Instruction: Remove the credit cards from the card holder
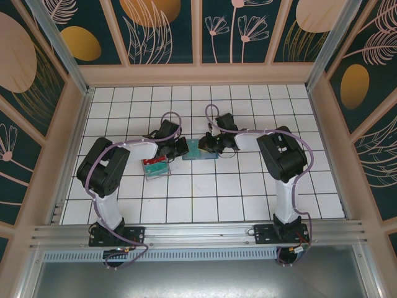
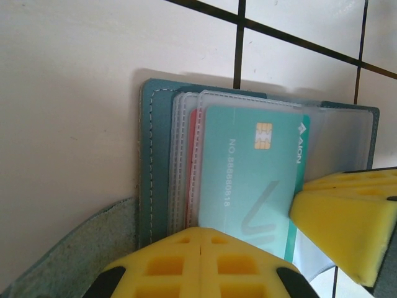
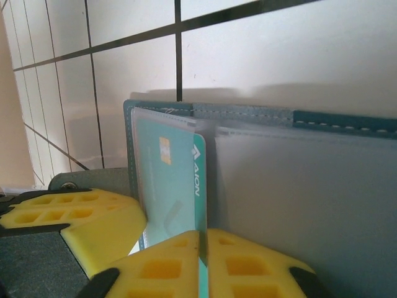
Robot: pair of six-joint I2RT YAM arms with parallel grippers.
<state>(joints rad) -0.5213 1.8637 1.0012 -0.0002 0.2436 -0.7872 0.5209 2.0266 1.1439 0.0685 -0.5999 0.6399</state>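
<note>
The teal card holder (image 1: 200, 151) lies open on the white tiles between both grippers. Its clear sleeves (image 2: 180, 155) hold a teal credit card (image 2: 248, 180) with a gold chip, and the edge of a red card (image 2: 191, 167) shows behind it. My right gripper (image 3: 203, 239) is shut on the teal card's (image 3: 170, 180) edge, which runs up between its yellow pads (image 3: 260, 261). The left gripper (image 2: 205, 239) is shut, pads together, with its tips over the holder's near edge (image 2: 152, 180). Whether anything is pinched there I cannot tell. In the left wrist view the right gripper's pad (image 2: 347, 217) touches the card's side.
A clear plastic tray (image 1: 155, 166) with red and green contents sits just left of the holder, beside the left arm. Wooden walls (image 1: 198, 76) ring the tiled floor. Bare tiles (image 1: 205, 192) lie between the holder and the arm bases.
</note>
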